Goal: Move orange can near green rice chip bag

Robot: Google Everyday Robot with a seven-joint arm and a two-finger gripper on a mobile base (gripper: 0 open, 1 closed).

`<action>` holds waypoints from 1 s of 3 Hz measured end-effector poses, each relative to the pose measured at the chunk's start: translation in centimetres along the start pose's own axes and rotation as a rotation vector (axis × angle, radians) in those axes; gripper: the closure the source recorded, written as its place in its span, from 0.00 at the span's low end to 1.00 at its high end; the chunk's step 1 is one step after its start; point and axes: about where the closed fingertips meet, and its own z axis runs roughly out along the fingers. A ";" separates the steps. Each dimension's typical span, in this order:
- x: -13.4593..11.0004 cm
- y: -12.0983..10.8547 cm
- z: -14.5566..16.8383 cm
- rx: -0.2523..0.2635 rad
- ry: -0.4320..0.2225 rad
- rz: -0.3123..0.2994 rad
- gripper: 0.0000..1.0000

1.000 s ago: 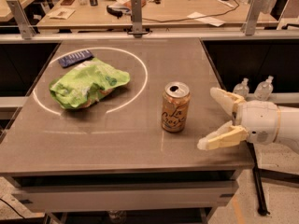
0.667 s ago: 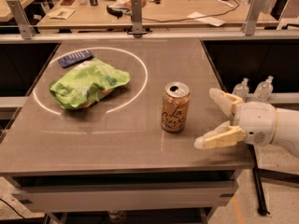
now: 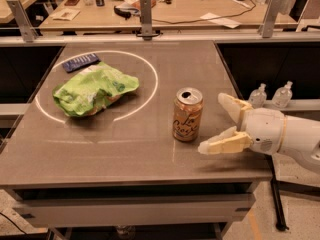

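The orange can (image 3: 187,115) stands upright on the grey table, right of centre, its silver top and pull-tab hole showing. The green rice chip bag (image 3: 93,89) lies crumpled at the left, inside a white ring marked on the table. My gripper (image 3: 212,122) reaches in from the right, just right of the can at its height. It is open and empty: one cream finger (image 3: 232,105) points behind the can's right side, the other (image 3: 222,144) lies nearer the front. The fingers do not touch the can.
A small flat dark blue packet (image 3: 80,61) lies behind the bag at the ring's edge. The table's front edge (image 3: 130,176) is close below the can. Two clear bottles (image 3: 272,95) stand off the table's right side. A cluttered bench (image 3: 165,4) runs behind.
My gripper has edged a little left toward the can, still open. The can and the bag have not moved.
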 end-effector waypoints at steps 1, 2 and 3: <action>-0.7 0.0 1.3 -0.035 0.006 -0.042 0.00; -1.3 0.1 2.6 -0.070 0.020 -0.076 0.00; -1.7 0.2 3.6 -0.103 0.024 -0.092 0.00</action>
